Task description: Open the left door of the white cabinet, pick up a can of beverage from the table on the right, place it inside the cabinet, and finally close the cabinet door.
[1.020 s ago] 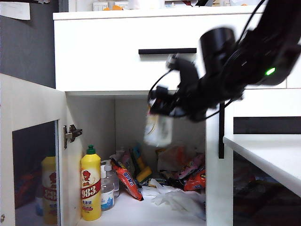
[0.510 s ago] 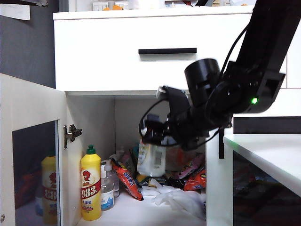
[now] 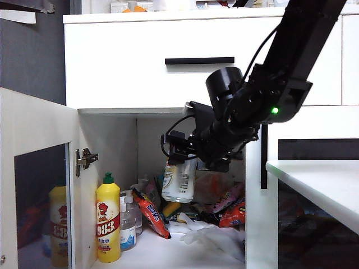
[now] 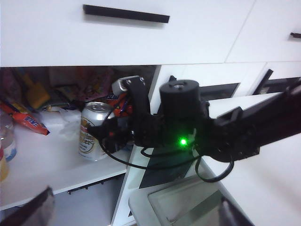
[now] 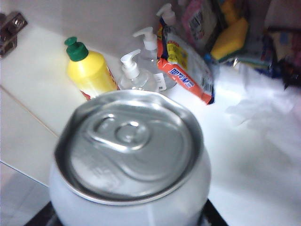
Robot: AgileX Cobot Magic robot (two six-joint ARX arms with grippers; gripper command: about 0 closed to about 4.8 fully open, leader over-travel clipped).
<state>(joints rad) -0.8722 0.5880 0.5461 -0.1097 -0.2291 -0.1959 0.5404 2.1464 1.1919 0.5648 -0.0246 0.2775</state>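
White cabinet shelf cluttered; right gripper jaws clamped on can of beverage above it; left gripper's jaws apart, just their tips seen.

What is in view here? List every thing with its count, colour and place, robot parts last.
white cabinet: one, white, fills the back of the exterior view.
left door: one, white with dark glass, swung open on the left.
drawer handle: one, black, on the drawer front.
table: one, white, at the right.
can of beverage: one, silver, held inside the cabinet opening.
yellow bottle: one, green cap, on the cabinet floor at the left.
pump bottles: two, clear, beside the yellow bottle.
snack packets: several, red and orange, at the back.
right pincer: black, closed on the can.
left pincer: dark, open, away from the cabinet.
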